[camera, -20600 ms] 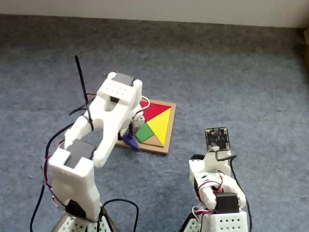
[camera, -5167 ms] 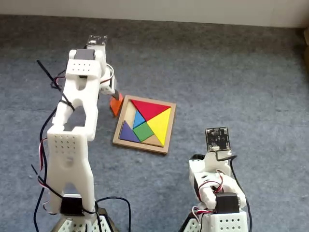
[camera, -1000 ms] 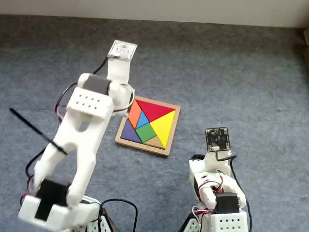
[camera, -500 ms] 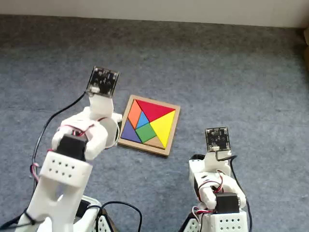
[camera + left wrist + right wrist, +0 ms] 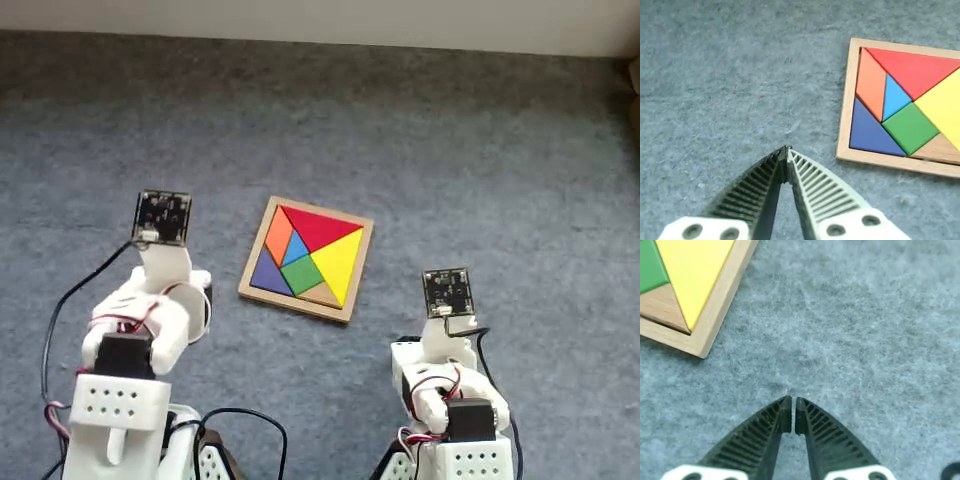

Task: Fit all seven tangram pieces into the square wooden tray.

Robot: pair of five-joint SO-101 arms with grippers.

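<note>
Beside tray [image 5: 295, 303], left gripper [image 5: 787, 152] pulled back; orange piece [image 5: 278, 238] seated

1 tray [image 5: 295, 306], 7 pcs [image 5: 320, 228], 2 claws: left claw [image 5: 786, 151], right claw [image 5: 792, 404].

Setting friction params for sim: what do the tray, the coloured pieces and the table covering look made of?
Tray: light wood, matte and seemingly unvarnished, with faint grain along the rim.
Coloured pieces: flat, evenly coloured, matte with no glare. Probably painted wood, though plastic can't be ruled out.
Table covering: grey-blue short-pile carpet or felt, with a fuzzy, mottled texture.
</note>
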